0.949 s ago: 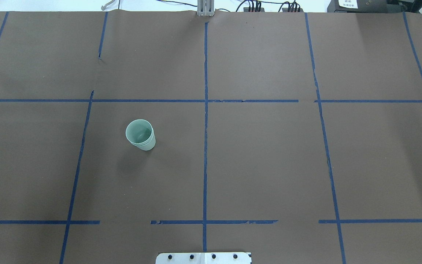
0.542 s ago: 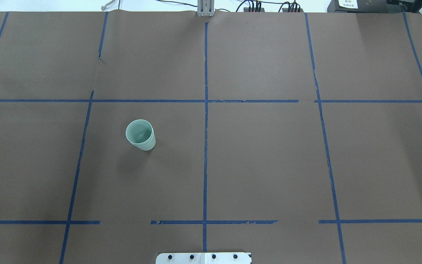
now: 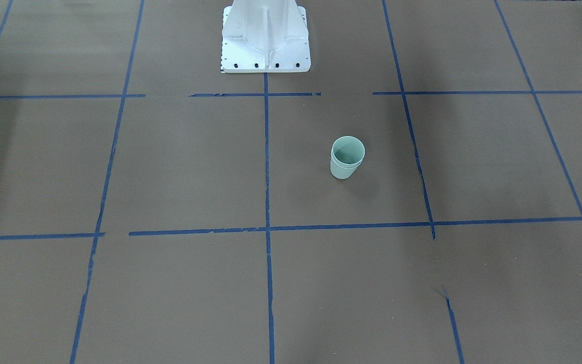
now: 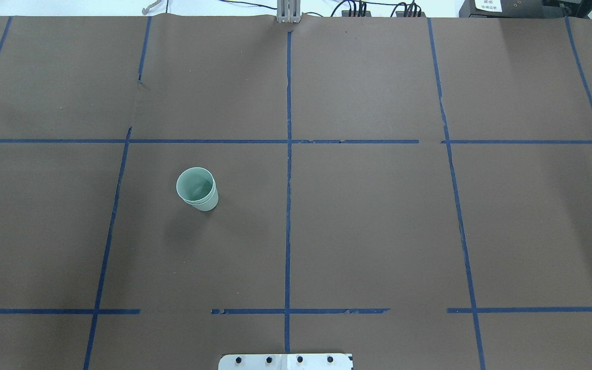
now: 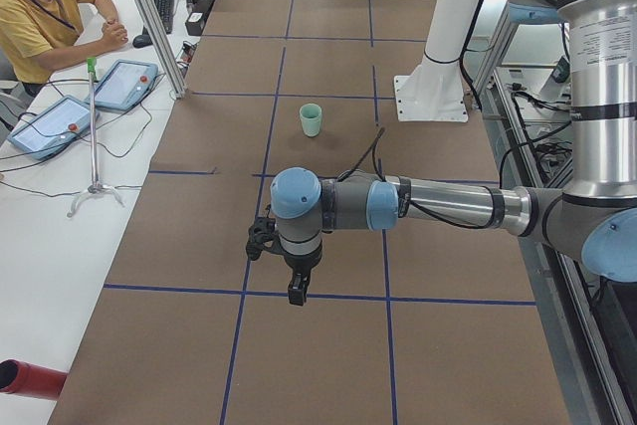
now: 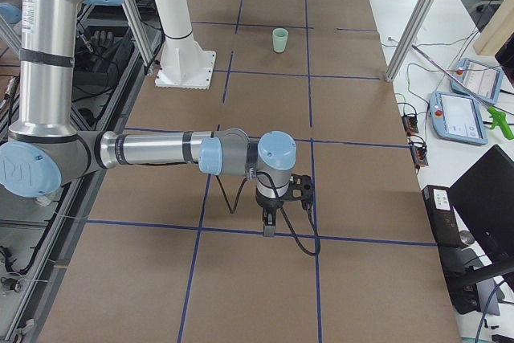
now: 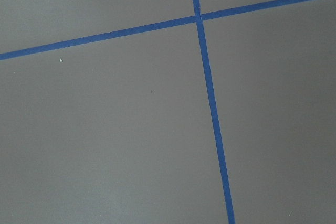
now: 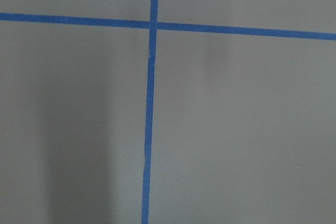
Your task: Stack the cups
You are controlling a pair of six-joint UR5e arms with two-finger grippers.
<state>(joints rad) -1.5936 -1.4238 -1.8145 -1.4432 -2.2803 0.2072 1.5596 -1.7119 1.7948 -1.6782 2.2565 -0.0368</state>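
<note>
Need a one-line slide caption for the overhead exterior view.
Two mint-green cups nested upright on the brown table, left of the centre tape line.

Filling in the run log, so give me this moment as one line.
cups: nested, upright on table | left gripper: far from cups, state unclear | right gripper: likewise

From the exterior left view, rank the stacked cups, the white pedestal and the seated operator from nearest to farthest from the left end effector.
1. Stacked cups, mid-table beyond the left end effector.
2. White pedestal, on the robot's side.
3. Seated operator, off the table's far side.
</note>
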